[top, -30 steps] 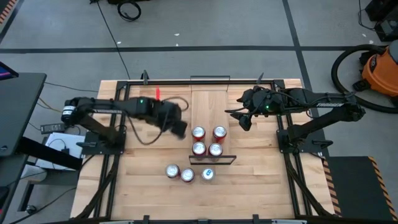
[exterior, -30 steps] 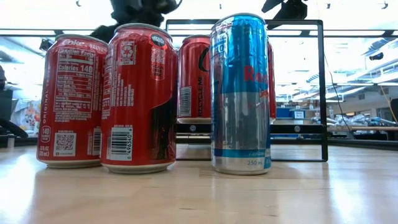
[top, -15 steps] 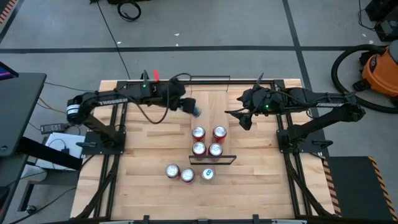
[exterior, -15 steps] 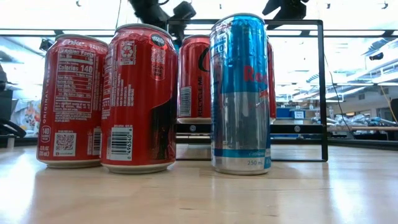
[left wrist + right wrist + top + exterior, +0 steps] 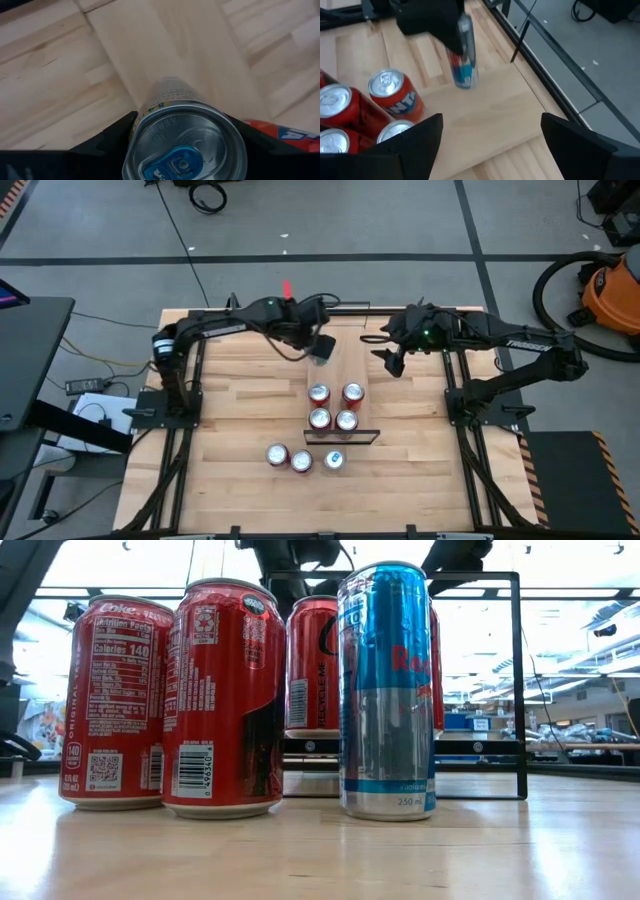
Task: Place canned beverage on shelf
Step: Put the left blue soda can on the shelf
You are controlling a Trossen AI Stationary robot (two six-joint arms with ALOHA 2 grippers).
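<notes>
My left gripper (image 5: 318, 343) is shut on a slim silver-and-blue can (image 5: 185, 150), held above the far half of the shelf (image 5: 350, 362), a narrow light-wood board. The can also shows in the right wrist view (image 5: 463, 60). Several red cans (image 5: 334, 406) stand upright on the shelf's near half. My right gripper (image 5: 390, 362) is open and empty, just right of the shelf's far end. Two red cans (image 5: 225, 695) and a blue-silver can (image 5: 385, 690) stand on the table in front of the shelf. My left gripper pinches the slim can's upper wall (image 5: 139, 120), just under its top rim, between its two fingers (image 5: 112, 135), one on each side. The fingers come from above, pointing down. The can hangs upright below them, its base (image 5: 465, 84) clear of the shelf board.
The shelf's black wire rail (image 5: 520, 690) stands at its near end, another (image 5: 338, 304) at its far end. Black frame rails (image 5: 452, 395) run along the table's sides. Bare board (image 5: 485, 110) lies beyond the standing cans.
My left gripper has carried the slim can from the table left of the shelf toward the far edge and the right, and it now hangs over the shelf's far half. My right gripper has shifted a little toward the far edge.
</notes>
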